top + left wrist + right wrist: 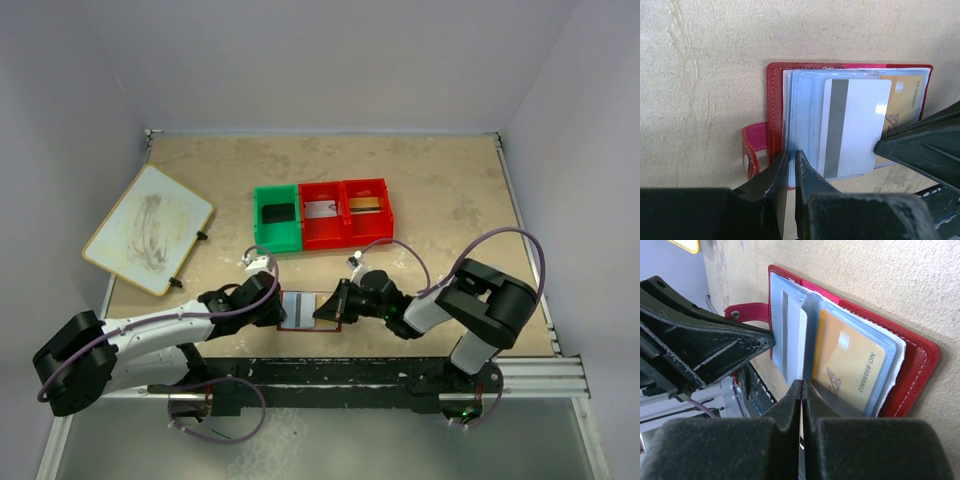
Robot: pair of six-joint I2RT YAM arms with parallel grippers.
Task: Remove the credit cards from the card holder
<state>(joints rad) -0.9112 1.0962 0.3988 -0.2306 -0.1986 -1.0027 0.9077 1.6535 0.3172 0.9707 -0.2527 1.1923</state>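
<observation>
The red card holder lies open on the table between both grippers, also visible from above. My left gripper is shut on the edge of a pale blue sleeve, next to the red tab. A white credit card with a grey stripe sticks partly out of a sleeve. My right gripper is shut on that card's edge. A gold credit card sits in the sleeve behind it. The right fingers cover the white card's far edge in the left wrist view.
A green-and-red bin tray stands behind the holder, with a black card, a silver card and a gold card in its compartments. A large white board lies at the far left. The table's near edge is close in front of the holder.
</observation>
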